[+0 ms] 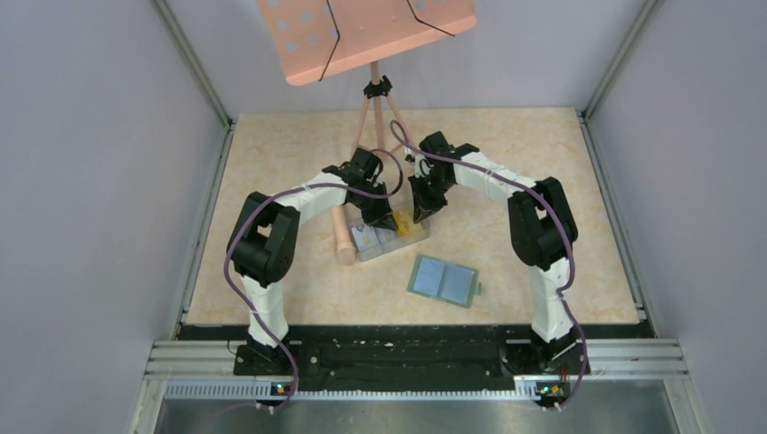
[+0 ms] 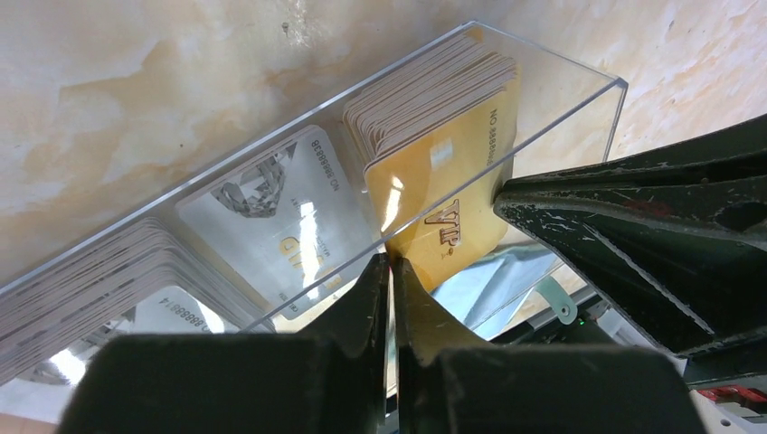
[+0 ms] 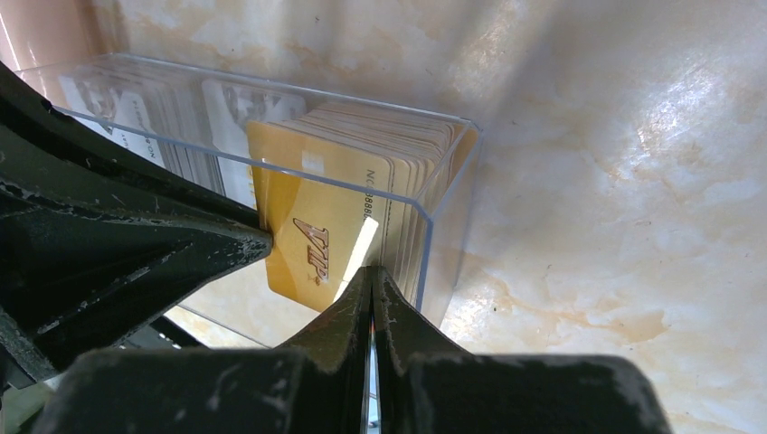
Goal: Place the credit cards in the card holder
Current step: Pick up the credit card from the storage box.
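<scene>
Beige tabletop: a clear box keeps the credit cards upright; the card holder lies open nearby. Left wrist: left gripper pinches a gold card by its corner, likely to extract it. Right wrist: right gripper, clenched empty, apparently steadies it.

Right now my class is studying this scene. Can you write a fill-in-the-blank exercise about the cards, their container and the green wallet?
1. The front gold card bears the letters ___.
2. The credit cards stand packed inside a clear plastic ___.
3. The card holder lies ___, not folded shut, on the table.
Missing words: VIP; box; open.
</scene>
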